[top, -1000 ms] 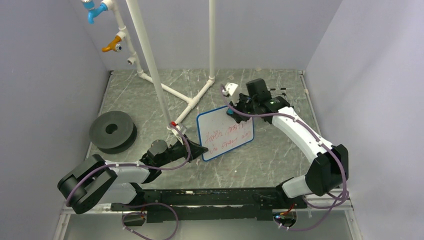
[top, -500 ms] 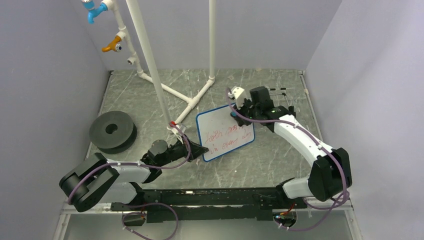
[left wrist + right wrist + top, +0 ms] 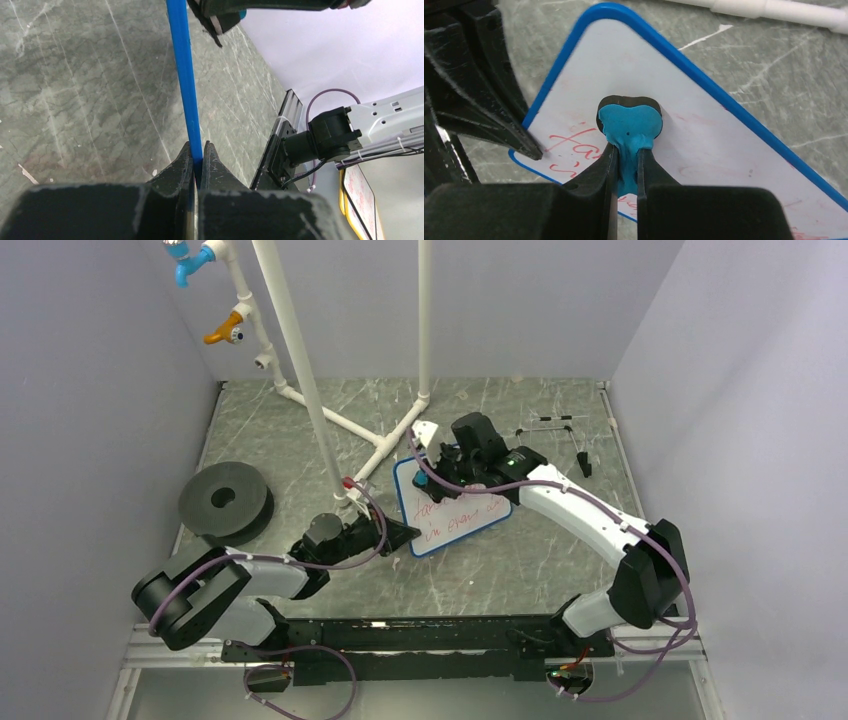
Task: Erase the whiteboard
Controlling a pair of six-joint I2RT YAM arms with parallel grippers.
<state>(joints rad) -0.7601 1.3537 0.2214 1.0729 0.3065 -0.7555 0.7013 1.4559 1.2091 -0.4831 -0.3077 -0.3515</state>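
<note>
Blue-rimmed whiteboard in left pincer, turquoise eraser in right pincer

- A thick black disc with a round centre hole lies flat at the table's left side.
- A white PVC pipe frame rises from the far-left corner, with a blue tap and an orange tap on it.
- A thin black wire easel stand lies far right.
- The grey marbled tabletop is streaked white.
</note>
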